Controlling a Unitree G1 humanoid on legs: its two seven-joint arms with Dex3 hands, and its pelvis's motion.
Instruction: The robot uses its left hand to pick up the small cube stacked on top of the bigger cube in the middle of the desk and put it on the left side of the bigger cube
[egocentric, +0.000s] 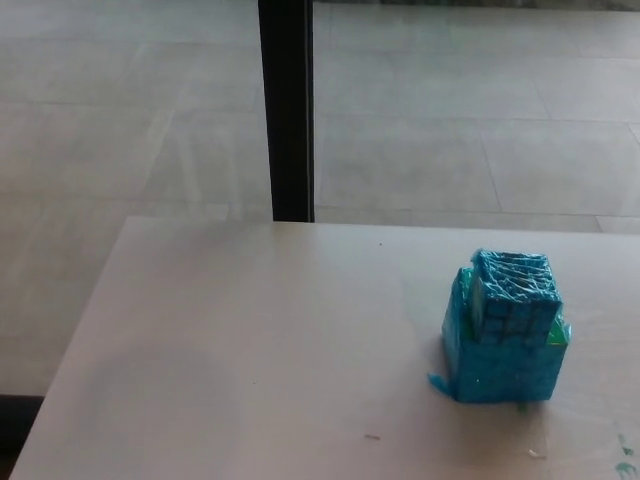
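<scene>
A small blue cube (513, 295) wrapped in shiny tape sits on top of a bigger blue cube (497, 362), toward its front edge. The stack stands on the pale desk (250, 350) in the right half of the head view. A bit of green shows at the bigger cube's right edge. Neither of my hands shows in this view.
A black vertical post (288, 110) rises behind the desk's far edge, in front of a tiled floor (120, 130). The desk's left edge runs diagonally down to the lower left. Small specks lie on the desk near the front right.
</scene>
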